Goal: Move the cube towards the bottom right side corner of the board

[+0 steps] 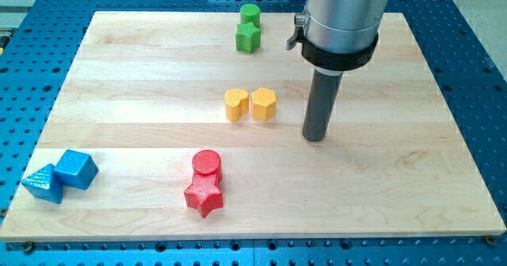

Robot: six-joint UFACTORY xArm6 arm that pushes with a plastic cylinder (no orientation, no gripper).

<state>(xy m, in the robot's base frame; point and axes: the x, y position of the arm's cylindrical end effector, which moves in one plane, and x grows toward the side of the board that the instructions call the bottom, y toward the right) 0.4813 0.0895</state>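
Note:
The blue cube sits near the board's bottom left corner, touching a blue triangular block on its left. My tip rests on the board right of centre, far to the right of the cube and a little higher in the view. It touches no block; the nearest one is the yellow hexagon-like block to its left.
A yellow block sits beside the heart. A red cylinder and red star stand at bottom centre. A green cylinder and green star stand at top centre. The wooden board lies on a blue perforated table.

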